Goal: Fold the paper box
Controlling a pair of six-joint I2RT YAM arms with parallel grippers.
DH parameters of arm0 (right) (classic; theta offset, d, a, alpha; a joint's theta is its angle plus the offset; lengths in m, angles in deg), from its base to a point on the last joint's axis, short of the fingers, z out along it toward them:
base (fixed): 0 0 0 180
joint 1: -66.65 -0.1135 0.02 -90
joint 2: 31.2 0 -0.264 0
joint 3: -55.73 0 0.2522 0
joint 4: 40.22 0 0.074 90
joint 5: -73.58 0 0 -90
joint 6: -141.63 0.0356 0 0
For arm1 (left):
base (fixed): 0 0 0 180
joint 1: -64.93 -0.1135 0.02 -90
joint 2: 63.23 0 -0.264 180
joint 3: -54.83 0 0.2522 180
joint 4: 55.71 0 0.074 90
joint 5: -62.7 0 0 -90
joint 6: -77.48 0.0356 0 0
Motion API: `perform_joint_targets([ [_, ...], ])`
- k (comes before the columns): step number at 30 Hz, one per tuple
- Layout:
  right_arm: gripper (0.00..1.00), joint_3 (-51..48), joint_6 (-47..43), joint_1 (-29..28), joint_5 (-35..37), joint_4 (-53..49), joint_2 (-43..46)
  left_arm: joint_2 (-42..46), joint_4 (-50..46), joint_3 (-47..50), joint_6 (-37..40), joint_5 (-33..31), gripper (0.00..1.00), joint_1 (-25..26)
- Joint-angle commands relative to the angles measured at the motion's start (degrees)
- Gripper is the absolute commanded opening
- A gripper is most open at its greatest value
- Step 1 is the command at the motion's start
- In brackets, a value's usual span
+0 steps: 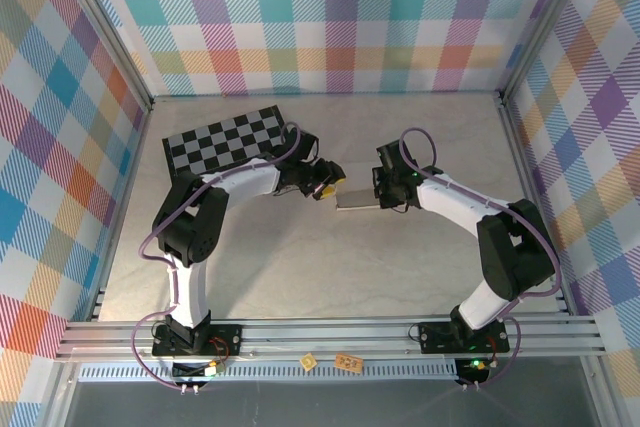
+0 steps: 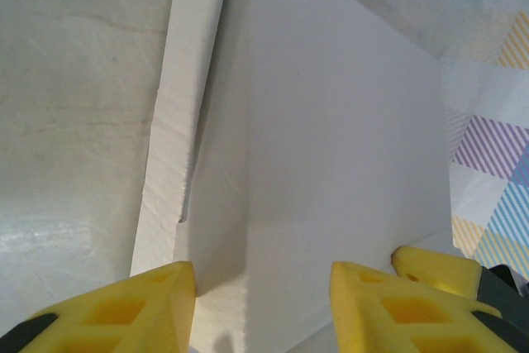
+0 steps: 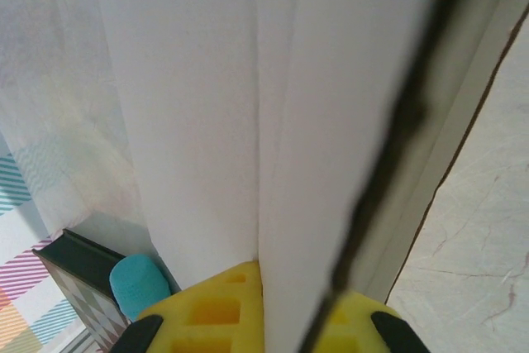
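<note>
The white paper box (image 1: 355,203) is held off the table between my two grippers, in the middle of the table. My right gripper (image 1: 383,192) is shut on a thin card wall of the box (image 3: 207,105), which runs straight up between its yellow pads (image 3: 281,313). My left gripper (image 1: 328,187) is at the box's left end. Its yellow fingers (image 2: 263,307) stand apart on either side of a folded corner of the box (image 2: 331,121), and no pinch on the card shows. A narrow side flap (image 2: 178,121) stands to their left. A yellow fingertip of the right gripper (image 2: 434,269) touches the box's lower right edge.
The black-and-grey checkerboard (image 1: 225,137) lies at the back left, just behind the left arm. Two small printed cards (image 1: 348,360) sit on the front rail. Plaid walls close in the table on three sides.
</note>
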Motion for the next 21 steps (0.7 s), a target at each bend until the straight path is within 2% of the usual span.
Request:
perform_joint_targets([
  [1,0.06,-2.00,-1.19,-0.55,-0.98,-3.27,0.60,0.42,2.02,0.25,-2.61,2.90,0.44,0.66],
  [11,0.06,-2.45,-0.58,-0.49,-2.14,-2.01,0.38,1.11,3.67,1.01,-4.37,3.25,0.39,1.74],
  [21,0.06,-2.53,-0.50,-0.49,-2.62,-2.00,0.96,1.28,2.78,0.01,-4.82,3.14,0.28,2.73],
])
